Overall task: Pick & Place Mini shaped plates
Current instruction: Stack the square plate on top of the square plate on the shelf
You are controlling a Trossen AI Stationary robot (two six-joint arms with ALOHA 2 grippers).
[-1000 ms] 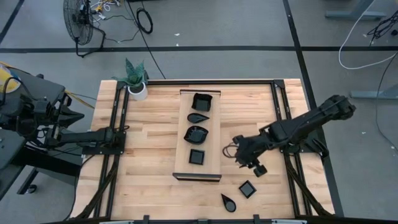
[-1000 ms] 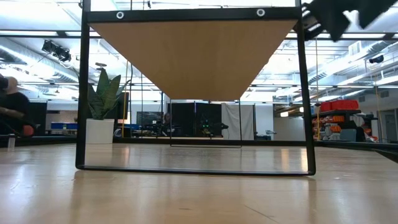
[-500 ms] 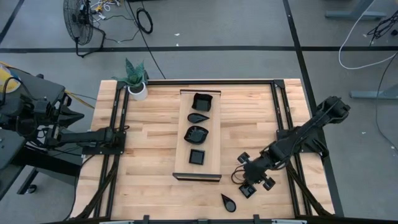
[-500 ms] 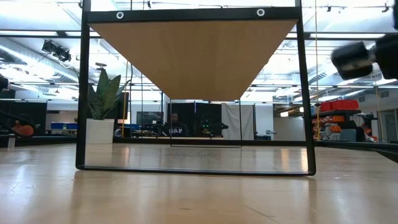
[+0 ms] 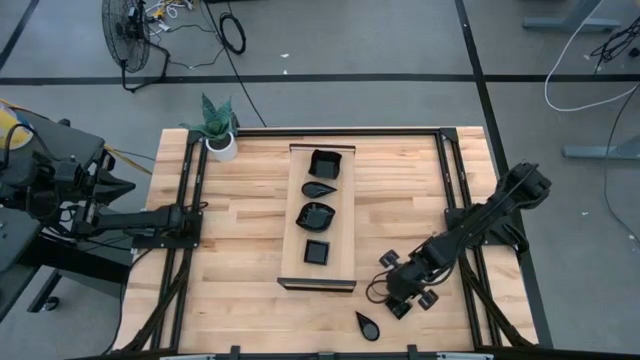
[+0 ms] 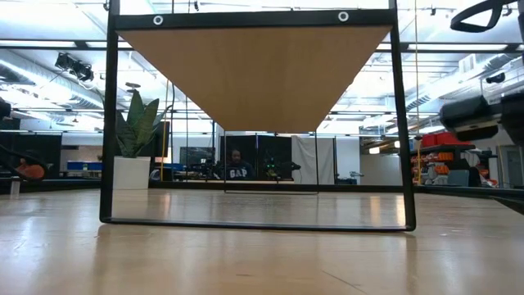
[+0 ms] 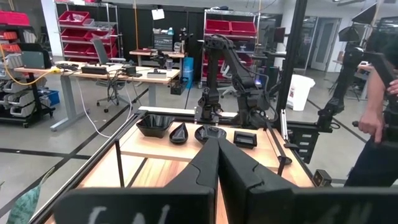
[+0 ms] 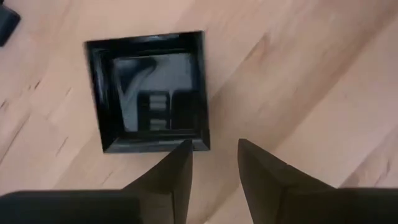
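Right pincer (image 8: 211, 158) open, above square plate (image 8: 148, 90) — apart

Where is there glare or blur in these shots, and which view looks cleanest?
Right wrist view: the square black plate mirrors pale shapes in its glossy floor, and the right gripper looks soft up close. Low view: bright ceiling lights behind the table frame, and the arm at the right edge is blurred. High view: even light, sharpest overall.

glossy plate (image 8: 147, 92) (wooden table (image 8: 298, 81))
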